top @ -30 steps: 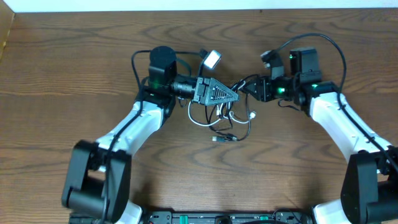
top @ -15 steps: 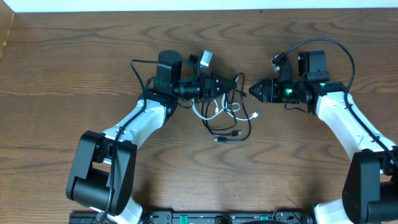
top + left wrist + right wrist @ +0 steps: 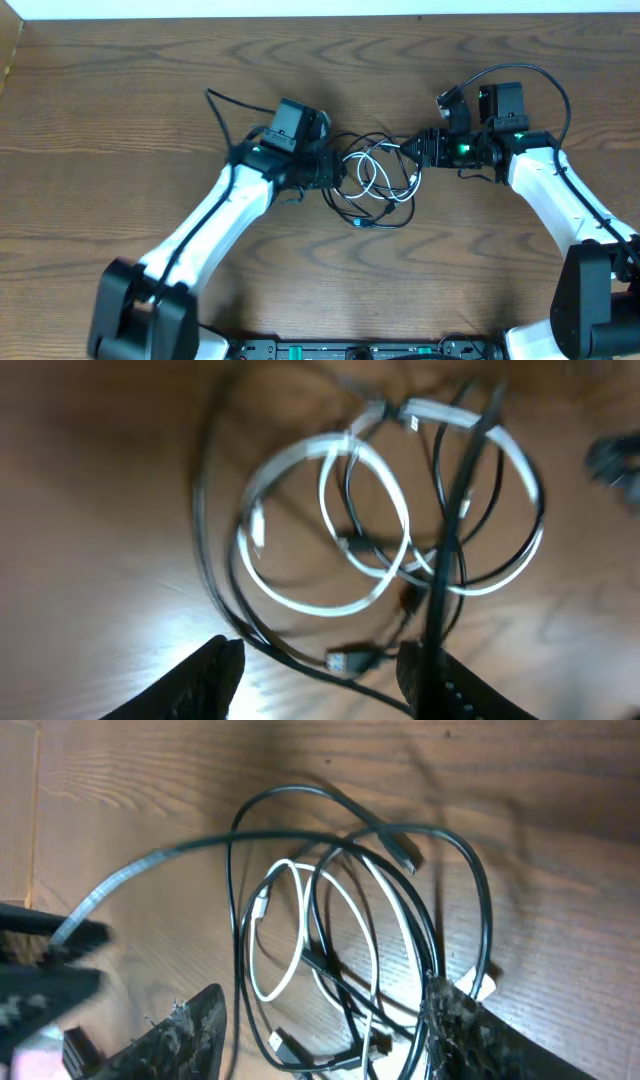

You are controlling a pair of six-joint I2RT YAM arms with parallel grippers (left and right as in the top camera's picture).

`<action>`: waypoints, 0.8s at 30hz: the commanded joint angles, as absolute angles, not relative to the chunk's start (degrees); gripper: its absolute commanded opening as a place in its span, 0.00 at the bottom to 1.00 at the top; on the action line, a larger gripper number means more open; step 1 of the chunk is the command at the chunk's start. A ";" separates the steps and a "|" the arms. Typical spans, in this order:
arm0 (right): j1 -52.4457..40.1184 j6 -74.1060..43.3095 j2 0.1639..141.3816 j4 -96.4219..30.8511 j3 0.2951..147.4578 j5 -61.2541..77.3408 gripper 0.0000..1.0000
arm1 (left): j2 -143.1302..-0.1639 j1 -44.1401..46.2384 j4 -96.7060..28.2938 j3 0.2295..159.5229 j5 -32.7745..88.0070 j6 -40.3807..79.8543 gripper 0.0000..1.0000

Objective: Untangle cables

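Left tool: black two-finger left gripper [image 3: 320, 665], fingers spread and clamping nothing, at the tangle's left edge, likely seeking a strand.
Cables: thin white cord [image 3: 243, 545] in rings with a thin black cord [image 3: 290, 789] threaded through, mid-table on the brown wooden table [image 3: 100, 100], between the arms.
Right tool: black right gripper [image 3: 320, 1010], fingers apart, over the tangle's right edge, holding nothing.

This looks like a robotics lab bench: a left arm [image 3: 215, 215] and a right arm [image 3: 555, 195], white and black, work over a wood-grain table [image 3: 100, 120], and small green lights [image 3: 462, 150] glow on the right one
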State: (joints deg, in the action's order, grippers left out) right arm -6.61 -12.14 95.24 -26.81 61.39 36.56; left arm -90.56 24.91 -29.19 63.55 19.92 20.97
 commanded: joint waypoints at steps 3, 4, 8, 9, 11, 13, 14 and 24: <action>-6.37 -13.69 95.33 -29.28 62.13 35.75 0.62 | -86.02 25.56 -30.39 64.79 13.82 15.97 0.55; -6.37 -13.69 95.33 -29.52 62.13 35.42 0.62 | -86.06 25.93 -30.55 64.73 14.48 15.09 0.55; -6.37 -13.69 95.31 -29.61 62.13 35.20 0.62 | -87.81 28.05 -31.31 64.55 16.03 12.38 0.55; -6.37 -13.72 95.31 -29.61 62.13 35.20 0.62 | -88.55 28.75 -31.33 64.45 15.99 11.84 0.55; -6.37 -13.69 95.33 -29.61 62.13 35.20 0.63 | -90.13 29.85 -31.22 64.36 16.01 11.38 0.53; -6.37 -13.69 95.33 -29.63 62.13 35.22 0.63 | -91.13 30.37 -31.00 64.36 15.99 11.38 0.41; -6.37 -13.69 95.31 -29.65 62.13 35.22 0.63 | -91.48 30.57 -30.81 64.36 15.97 11.38 0.24; -6.37 -13.69 95.33 -29.74 62.13 34.96 0.80 | -86.26 29.91 -36.62 74.89 4.86 9.87 0.08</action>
State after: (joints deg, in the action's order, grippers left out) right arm -6.61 -13.34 95.24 -29.56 61.39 35.05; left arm -91.02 30.59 -33.71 67.18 11.66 11.77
